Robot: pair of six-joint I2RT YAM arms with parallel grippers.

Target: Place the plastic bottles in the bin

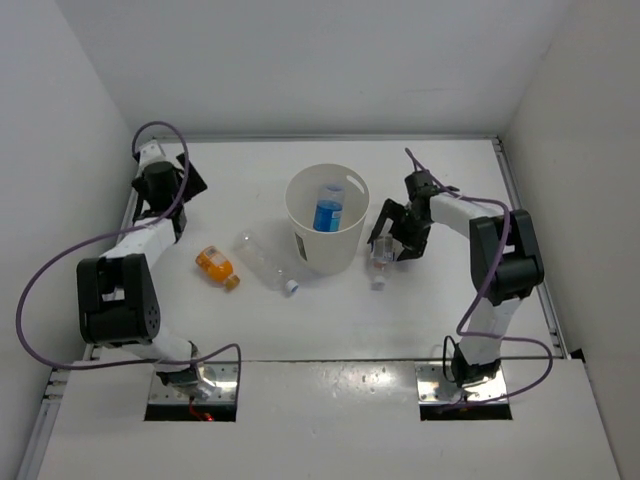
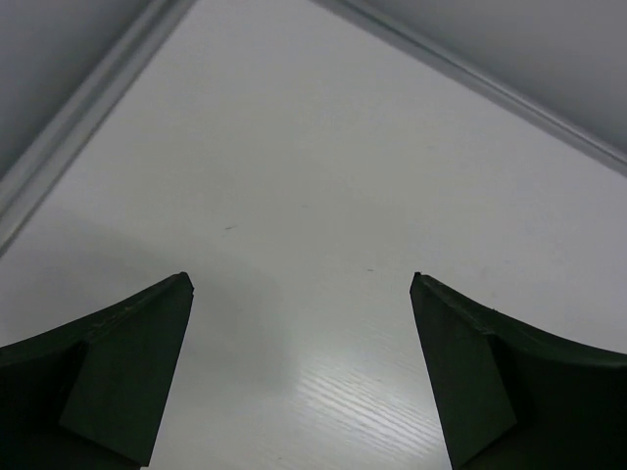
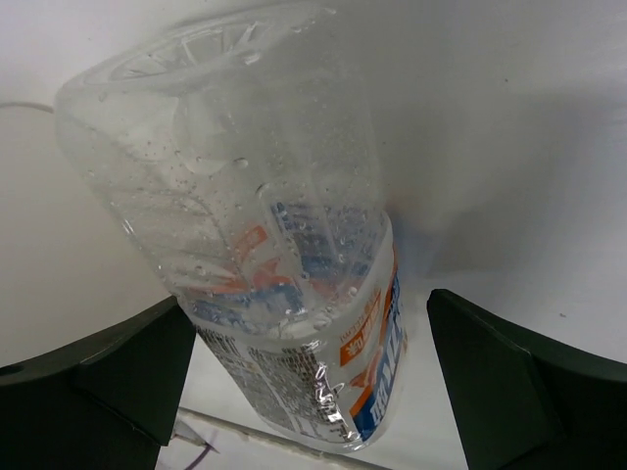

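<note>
The table (image 2: 323, 196) is recorded as white, with a smooth texture and a satin sheen. The fingers (image 2: 118, 372) of the left gripper (image 2: 301, 281) are noted as dark, matt plastic. The clear bottle (image 3: 245, 196) is found to be transparent, glossy plastic, beaded with droplets and wrapped in a shiny printed film label (image 3: 343, 382). The bin (image 1: 338, 255) is seen as smooth, cream-white plastic of low gloss

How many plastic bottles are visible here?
4: blue bottle inside the bin; orange bottle and clear bottle lying left of it; second clear bottle right of it, at the right gripper.
</note>
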